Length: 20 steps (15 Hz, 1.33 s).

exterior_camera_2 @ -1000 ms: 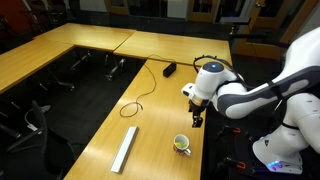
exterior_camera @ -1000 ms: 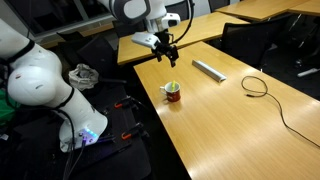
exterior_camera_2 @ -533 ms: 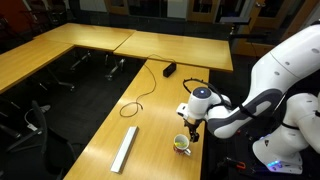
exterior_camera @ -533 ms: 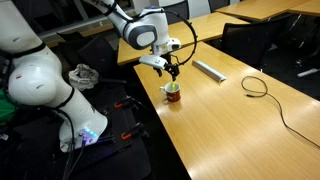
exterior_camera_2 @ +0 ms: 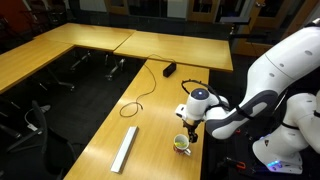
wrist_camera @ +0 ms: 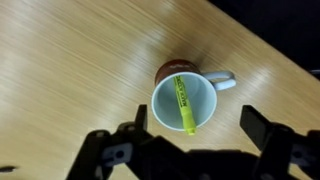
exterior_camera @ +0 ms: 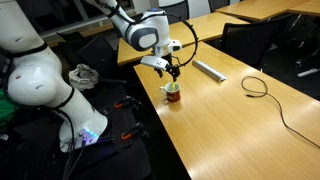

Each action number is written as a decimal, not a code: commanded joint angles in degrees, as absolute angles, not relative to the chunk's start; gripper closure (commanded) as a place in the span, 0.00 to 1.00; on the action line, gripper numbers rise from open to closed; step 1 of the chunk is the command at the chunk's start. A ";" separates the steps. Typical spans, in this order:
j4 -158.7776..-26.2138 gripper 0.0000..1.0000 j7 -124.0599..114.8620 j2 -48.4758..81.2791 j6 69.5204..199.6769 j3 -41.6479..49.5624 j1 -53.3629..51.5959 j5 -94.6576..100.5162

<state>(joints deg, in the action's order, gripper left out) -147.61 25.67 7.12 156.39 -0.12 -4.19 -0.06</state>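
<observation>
A red mug (wrist_camera: 186, 103) with a handle to its right stands on the wooden table (wrist_camera: 60, 70). A yellow-green highlighter (wrist_camera: 184, 106) lies slanted inside it. Directly above the mug hangs my gripper (wrist_camera: 196, 122), open, both fingers above the rim. In both exterior views the gripper (exterior_camera: 174, 72) (exterior_camera_2: 190, 124) hovers just over the mug (exterior_camera: 173, 92) (exterior_camera_2: 182, 144), near the table's edge.
A grey bar-shaped object (exterior_camera: 208, 70) (exterior_camera_2: 125, 148) lies on the table beyond the mug. A black cable (exterior_camera: 262, 92) (exterior_camera_2: 140, 98) curls across the tabletop. Office chairs (exterior_camera_2: 40, 120) stand around the table, and a crumpled cloth (exterior_camera: 82, 74) lies near the robot base.
The arm came down from higher above the table to just over the mug during the first half second, then stayed still. The jaws remained open.
</observation>
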 commanded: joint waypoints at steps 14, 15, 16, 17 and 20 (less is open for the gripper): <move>-140.50 0.53 31.05 24.94 167.00 -7.08 3.35 4.83; -140.15 0.52 31.11 25.62 167.66 -7.49 3.84 5.39; -139.89 0.48 30.87 26.26 168.70 -7.32 3.74 6.48; -139.45 0.50 30.99 26.92 168.85 -7.75 4.17 6.91; -138.45 0.58 32.41 28.66 168.94 -10.78 6.81 6.78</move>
